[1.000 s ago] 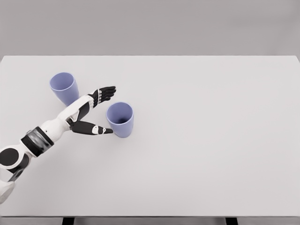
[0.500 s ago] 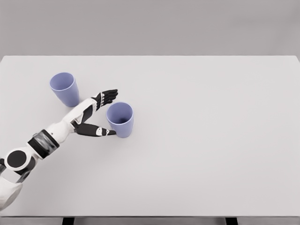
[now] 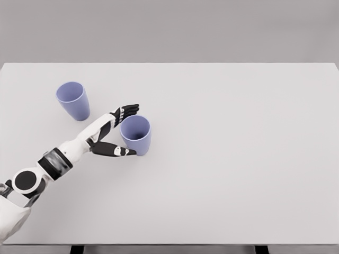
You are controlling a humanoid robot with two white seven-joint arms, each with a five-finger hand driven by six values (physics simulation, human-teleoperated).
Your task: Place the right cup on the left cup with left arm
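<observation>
Two lavender cups stand upright on the white table point(image 3: 238, 159). The left cup point(image 3: 73, 100) is near the table's back left. The right cup point(image 3: 136, 135) stands nearer the middle. My left hand point(image 3: 130, 129) is open around the right cup's left side. Its fingers point(image 3: 127, 110) reach past the cup's rim at the back, and the thumb point(image 3: 119, 151) lies by the cup's base at the front. Whether they touch the cup I cannot tell. The arm comes in from the lower left.
The table's front edge runs along the bottom of the picture, with dark legs below it. A grey wall stands behind the table.
My left hand has slid to the right, closer around the right cup, with fingers and thumb still spread. Neither cup has moved.
</observation>
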